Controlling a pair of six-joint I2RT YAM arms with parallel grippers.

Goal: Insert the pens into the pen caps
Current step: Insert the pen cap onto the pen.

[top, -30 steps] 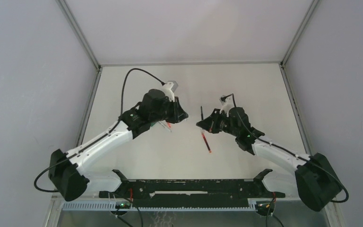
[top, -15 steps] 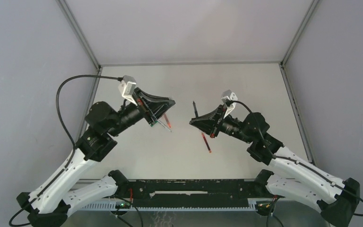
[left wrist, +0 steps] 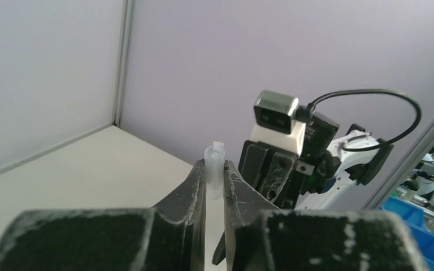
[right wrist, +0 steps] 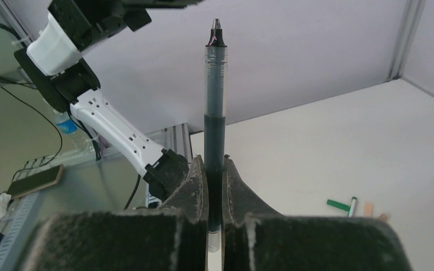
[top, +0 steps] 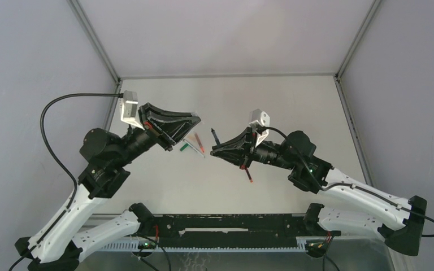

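- Right wrist: right end effector [right wrist: 215, 172] is clamped on the lower barrel of the black pen [right wrist: 215, 84], tip up and far above the grip. With that long free length, a push at the tip could lever the pen askew or slide it through the fingers
- Left wrist: left end effector [left wrist: 215, 169] is pinched narrow on a pale pen cap [left wrist: 215, 158], only its top poking out. Cannot tell which end is open, and a wrong-way cap means no insertion
- Top external: pen tip and cap are near but apart, not on one axis. Misalignment would jam the tip on the cap rim
- Side load could pop the cap onto the table [top: 271, 101], among the green pen [top: 185, 148] and red pen [top: 199, 141] lying below
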